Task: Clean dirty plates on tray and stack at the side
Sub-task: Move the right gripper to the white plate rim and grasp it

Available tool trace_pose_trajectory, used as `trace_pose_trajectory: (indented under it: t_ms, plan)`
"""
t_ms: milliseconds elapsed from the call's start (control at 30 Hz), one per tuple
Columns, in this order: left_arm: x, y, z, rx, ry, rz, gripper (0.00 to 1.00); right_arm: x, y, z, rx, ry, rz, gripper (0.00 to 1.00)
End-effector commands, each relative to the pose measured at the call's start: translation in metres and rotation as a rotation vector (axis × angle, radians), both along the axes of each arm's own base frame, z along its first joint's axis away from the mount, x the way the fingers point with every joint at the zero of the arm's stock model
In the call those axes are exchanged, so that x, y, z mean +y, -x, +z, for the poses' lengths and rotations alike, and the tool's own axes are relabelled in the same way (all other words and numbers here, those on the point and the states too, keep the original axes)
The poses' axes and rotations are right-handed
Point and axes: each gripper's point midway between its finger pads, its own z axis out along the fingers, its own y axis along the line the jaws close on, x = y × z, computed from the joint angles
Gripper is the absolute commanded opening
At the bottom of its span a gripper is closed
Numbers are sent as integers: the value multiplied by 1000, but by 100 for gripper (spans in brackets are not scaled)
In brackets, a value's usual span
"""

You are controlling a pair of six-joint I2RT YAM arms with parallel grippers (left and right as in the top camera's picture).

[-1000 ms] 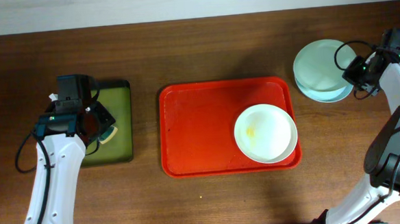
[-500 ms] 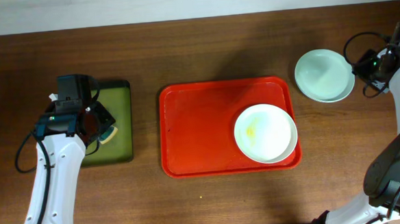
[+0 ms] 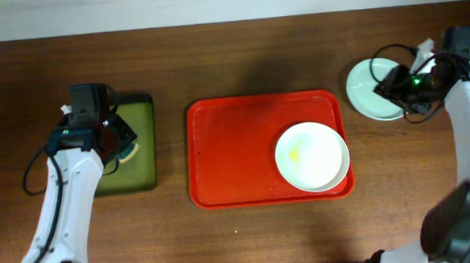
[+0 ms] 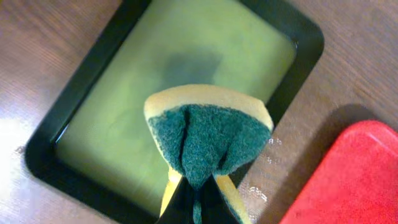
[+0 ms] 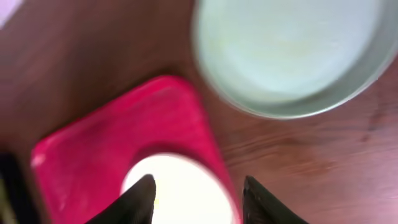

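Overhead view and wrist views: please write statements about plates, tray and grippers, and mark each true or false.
1. The white plate lies on the red tray. True.
2. The white plate is clean. False: it has a yellow smear.
3. The left gripper holds the sponge. True.
4. The right gripper grips a plate. False: its jaws are open and empty.
5. The pale green plate lies on the red tray. False: it lies on the table beside it.

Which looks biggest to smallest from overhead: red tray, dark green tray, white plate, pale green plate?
1. red tray
2. dark green tray, partly covered
3. white plate and pale green plate: these look alike, and the green one is partly hidden, so they are unranked.
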Motion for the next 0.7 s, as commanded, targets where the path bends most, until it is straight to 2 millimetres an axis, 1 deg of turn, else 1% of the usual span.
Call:
trace_pose_trajectory:
  t_ms: [0, 100, 167, 200, 233, 300, 367, 467, 533, 567, 600, 667]
  plan:
    - [5, -24, -14, -18, -21, -1, 0, 49, 25, 48, -82, -2, 125, 47]
    - [8, -45, -25, -55, -31, 3, 0, 79, 50, 51, -23, -18, 199, 50]
    - [11, -54, -38, -53, -45, 10, 0, 93, 64, 46, 36, -18, 240, 49]
    - [13, -57, -49, -38, -53, 14, 0, 99, 71, 40, 72, 10, 263, 49]
    - [15, -60, -65, -12, -63, 19, 0, 102, 74, 36, 88, 41, 280, 48]
    - [20, -61, -85, 25, -85, 29, 0, 110, 78, 31, 103, 88, 314, 48]
    - [21, -61, -106, 64, -89, 30, 0, 122, 81, 31, 104, 91, 352, 48]
    - [23, -60, -123, 93, -87, 34, 0, 137, 85, 31, 108, 93, 400, 49]
    - [24, -61, -126, 101, -99, 13, 0, 145, 88, 31, 106, 95, 427, 49]
    - [24, -62, -125, 102, -105, 1, 0, 146, 88, 30, 107, 100, 431, 50]
    - [24, -63, -122, 99, -110, -13, 0, 144, 88, 29, 111, 116, 421, 51]
    - [25, -67, -103, 77, -114, -17, 0, 136, 87, 27, 123, 158, 386, 52]
